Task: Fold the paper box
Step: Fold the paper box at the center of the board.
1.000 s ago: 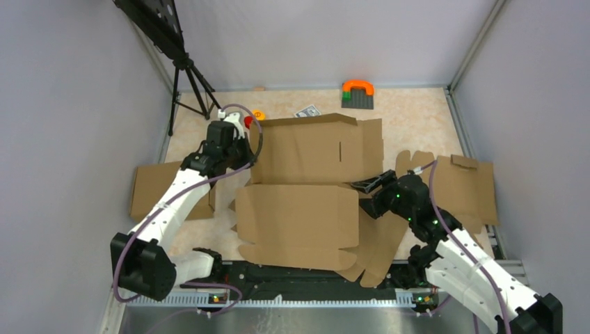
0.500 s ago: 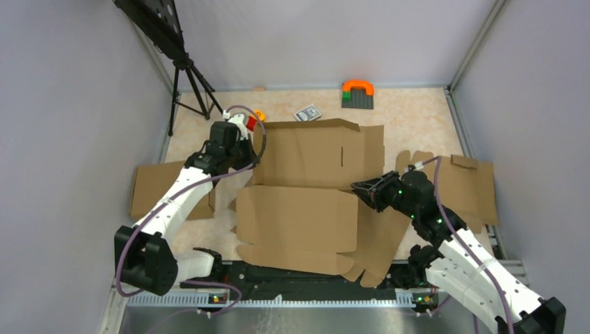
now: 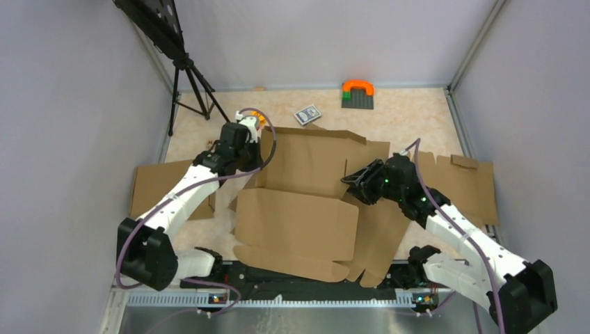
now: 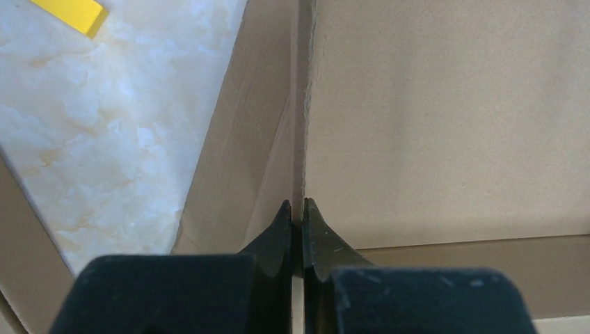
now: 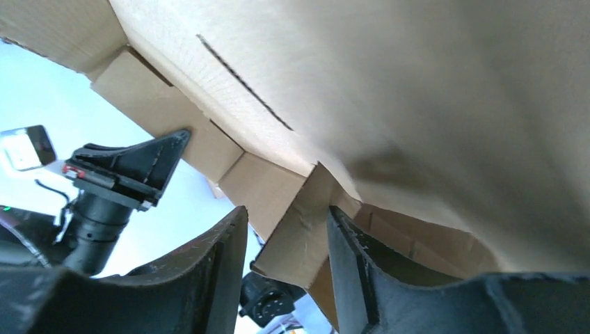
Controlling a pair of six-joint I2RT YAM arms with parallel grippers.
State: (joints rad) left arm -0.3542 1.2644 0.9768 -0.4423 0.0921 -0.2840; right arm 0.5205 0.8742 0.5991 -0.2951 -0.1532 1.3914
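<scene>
The paper box [image 3: 296, 223], a big brown die-cut cardboard sheet, lies in the middle of the table with its far panel [image 3: 309, 156] raised. My left gripper [image 3: 252, 158] is at that panel's left edge. In the left wrist view, the left gripper [image 4: 303, 205] is shut on the thin cardboard edge [image 4: 304, 139]. My right gripper [image 3: 351, 182] is at the box's right side. In the right wrist view, the right gripper [image 5: 286, 212] is open with a small corner flap [image 5: 299, 223] between the fingers. The flap rests against the right finger [image 5: 348, 257] and stands off the left one.
A smaller cardboard slab [image 3: 149, 184] lies at the left and another cut cardboard piece [image 3: 466, 184] at the right. At the back are a tripod [image 3: 188, 76], a card pack [image 3: 307, 113], an orange-and-grey block [image 3: 357, 92] and a small orange object [image 3: 257, 115].
My right gripper moved away from me and left along the box's right side, and its jaws now straddle a corner flap. The raised panel and my left gripper shifted slightly right.
</scene>
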